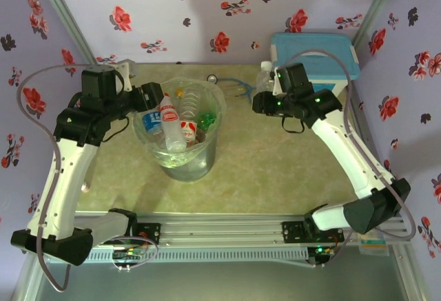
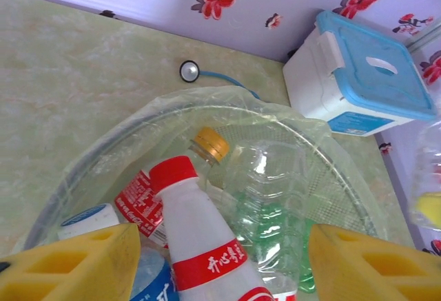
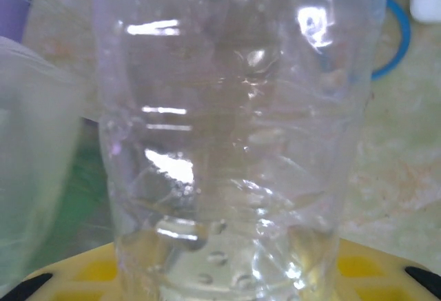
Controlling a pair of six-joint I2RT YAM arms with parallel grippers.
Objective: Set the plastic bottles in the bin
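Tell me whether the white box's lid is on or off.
On. The blue lid sits flat over the white box, with a white clasp lying over its edge.

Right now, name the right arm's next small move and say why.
Probably swing left over the round translucent grey bin: the right gripper grips a clear crumpled plastic bottle beside the white blue-lidded box, left of it.

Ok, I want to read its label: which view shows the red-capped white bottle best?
Left wrist: the red-capped white bottle sits close up, cap and red label band clear. Top external shows it small, leaning in the bin.
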